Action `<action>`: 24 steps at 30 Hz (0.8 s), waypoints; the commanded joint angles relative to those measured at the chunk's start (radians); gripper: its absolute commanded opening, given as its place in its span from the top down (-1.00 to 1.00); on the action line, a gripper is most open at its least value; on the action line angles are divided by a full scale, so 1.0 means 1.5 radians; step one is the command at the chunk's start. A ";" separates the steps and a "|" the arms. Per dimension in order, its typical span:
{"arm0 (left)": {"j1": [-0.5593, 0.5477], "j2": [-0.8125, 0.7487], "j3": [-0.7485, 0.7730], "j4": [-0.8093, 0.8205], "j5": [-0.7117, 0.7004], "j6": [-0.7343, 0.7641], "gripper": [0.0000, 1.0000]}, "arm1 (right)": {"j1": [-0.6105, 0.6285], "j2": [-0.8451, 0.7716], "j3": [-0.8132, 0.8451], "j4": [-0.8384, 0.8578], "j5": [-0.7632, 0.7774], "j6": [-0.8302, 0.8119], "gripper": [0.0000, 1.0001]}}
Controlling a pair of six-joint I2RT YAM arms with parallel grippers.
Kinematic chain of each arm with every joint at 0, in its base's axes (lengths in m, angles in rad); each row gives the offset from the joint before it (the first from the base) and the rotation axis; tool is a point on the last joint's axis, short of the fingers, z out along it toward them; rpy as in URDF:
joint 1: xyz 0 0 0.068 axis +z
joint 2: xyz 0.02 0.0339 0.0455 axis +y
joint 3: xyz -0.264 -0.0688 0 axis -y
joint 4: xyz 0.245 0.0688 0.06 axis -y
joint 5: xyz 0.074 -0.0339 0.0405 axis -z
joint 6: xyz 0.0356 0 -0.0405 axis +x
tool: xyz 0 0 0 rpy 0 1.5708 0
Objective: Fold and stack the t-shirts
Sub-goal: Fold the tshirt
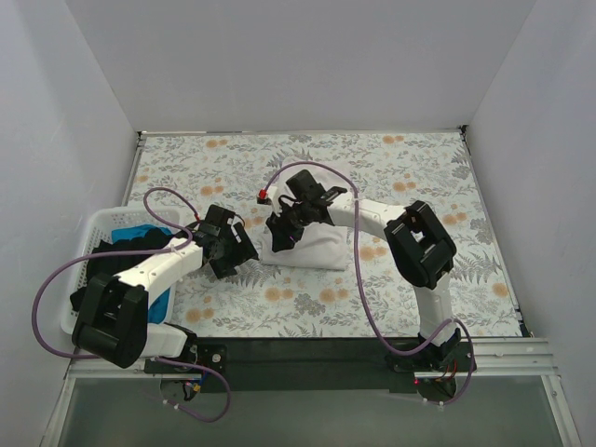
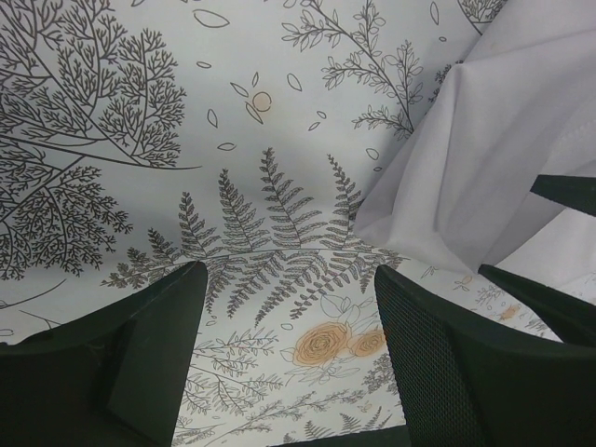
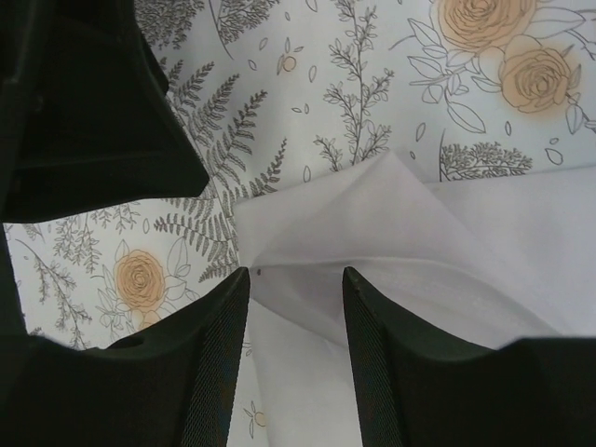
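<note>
A white t-shirt (image 1: 312,250) lies partly folded in the middle of the floral tablecloth (image 1: 391,168). My right gripper (image 1: 283,229) hangs over its left end. In the right wrist view the right gripper (image 3: 296,275) is open, and a raised fold of the white t-shirt (image 3: 438,233) lies between the spread fingers (image 3: 410,372). My left gripper (image 1: 235,251) sits just left of the shirt. The left gripper (image 2: 291,270) is open over bare tablecloth, with the white t-shirt (image 2: 475,158) ahead to its right. Black t-shirts (image 1: 130,250) and a bright blue one (image 1: 160,304) lie in the basket.
A white slotted basket (image 1: 82,244) stands at the table's left edge, under the left arm. Grey walls close the table on three sides. A dark rail (image 1: 326,349) carries both arm bases along the near edge. The two grippers are close together.
</note>
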 commanded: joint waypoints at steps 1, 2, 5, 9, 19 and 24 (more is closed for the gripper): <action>0.000 -0.014 -0.003 -0.002 -0.010 0.000 -0.43 | 0.009 0.001 0.034 -0.010 -0.049 -0.010 -0.02; 0.001 -0.014 -0.003 0.000 -0.009 0.000 -0.43 | 0.010 0.002 0.033 -0.011 -0.050 -0.010 -0.02; 0.001 -0.012 -0.003 0.001 -0.009 0.002 -0.43 | 0.013 0.001 0.033 -0.013 -0.058 -0.009 -0.01; 0.001 -0.009 -0.004 0.001 -0.010 0.003 -0.43 | 0.013 0.000 0.033 -0.012 -0.063 -0.005 -0.01; 0.001 -0.015 -0.003 0.003 -0.006 0.005 -0.43 | 0.017 0.033 0.045 -0.013 -0.048 0.002 0.34; 0.001 -0.007 0.001 0.013 0.010 0.010 -0.43 | 0.012 0.035 0.080 -0.012 -0.010 -0.006 0.97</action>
